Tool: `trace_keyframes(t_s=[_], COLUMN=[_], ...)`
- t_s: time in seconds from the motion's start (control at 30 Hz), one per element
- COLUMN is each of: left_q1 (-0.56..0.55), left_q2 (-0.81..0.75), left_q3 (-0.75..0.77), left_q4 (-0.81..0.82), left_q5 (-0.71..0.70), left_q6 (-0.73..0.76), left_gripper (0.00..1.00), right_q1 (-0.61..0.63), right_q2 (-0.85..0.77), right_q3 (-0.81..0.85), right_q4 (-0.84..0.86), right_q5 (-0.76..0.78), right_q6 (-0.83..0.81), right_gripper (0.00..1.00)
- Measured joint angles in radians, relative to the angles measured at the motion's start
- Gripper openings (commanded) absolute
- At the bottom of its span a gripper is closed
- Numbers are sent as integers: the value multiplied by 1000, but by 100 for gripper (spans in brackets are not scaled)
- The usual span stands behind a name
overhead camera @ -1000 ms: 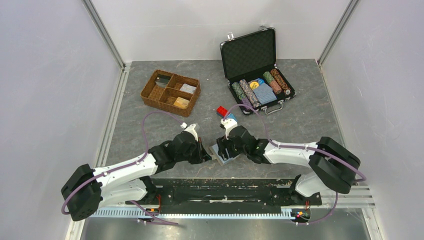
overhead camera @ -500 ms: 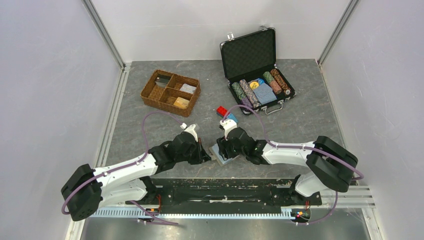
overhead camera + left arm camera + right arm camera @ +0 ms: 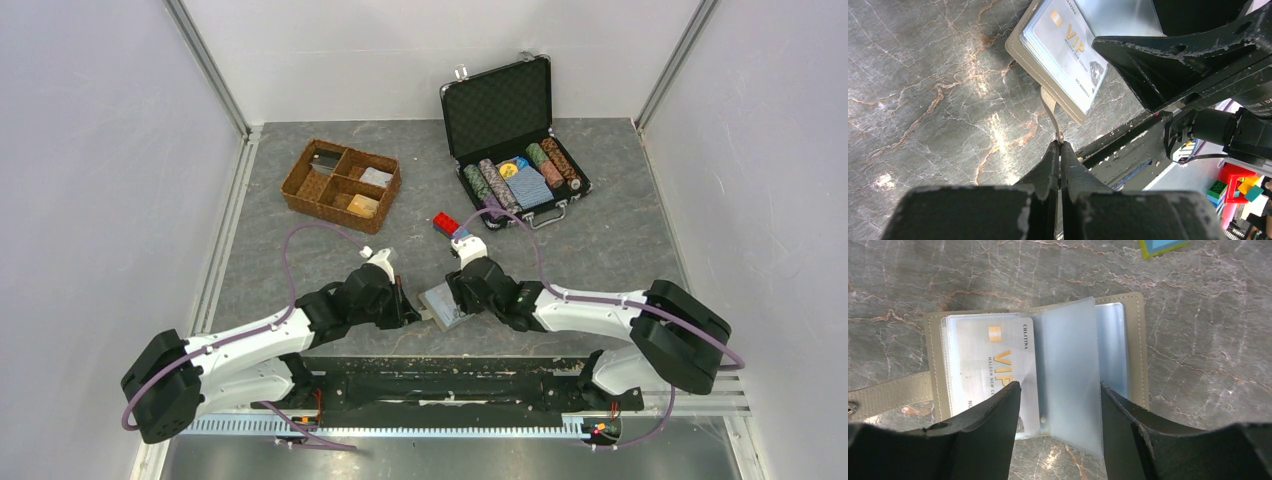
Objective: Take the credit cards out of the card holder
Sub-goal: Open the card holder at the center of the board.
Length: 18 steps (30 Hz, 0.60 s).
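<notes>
My left tool is pinched tight on the side tab of the card holder, which lies open on the tabletop near the middle of its near edge. My right tool hangs wide over it, fingers either side of a clear sleeve. A VIP credit card shows in the slot on the tab's side.

The grey-tan card holder lay open on the surface, its tab stretched toward nine o'clock. A pale VIP credit card sat sleeved in its nine-o'clock half.
</notes>
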Motion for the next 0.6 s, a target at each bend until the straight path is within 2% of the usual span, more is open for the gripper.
trace_keyframes(t_s=[0.33,0.4,0.6], left_q1=[0,0,13], left_q2=[0,0,21], left_q3=[0,1,51], left_q4=[-6,-20,-163], left_q5=[-3,-14,-108], left_q6=[0,0,-4], left_gripper=[4,13,30], right_q1=[0,0,0], right_q2=[-38,-51,-142], right_q3=[-5,-4,6], right_q4=[-74,-110,-210], right_q5=[59,87,122], right_q6=[0,1,1], right_gripper=[58,57,49])
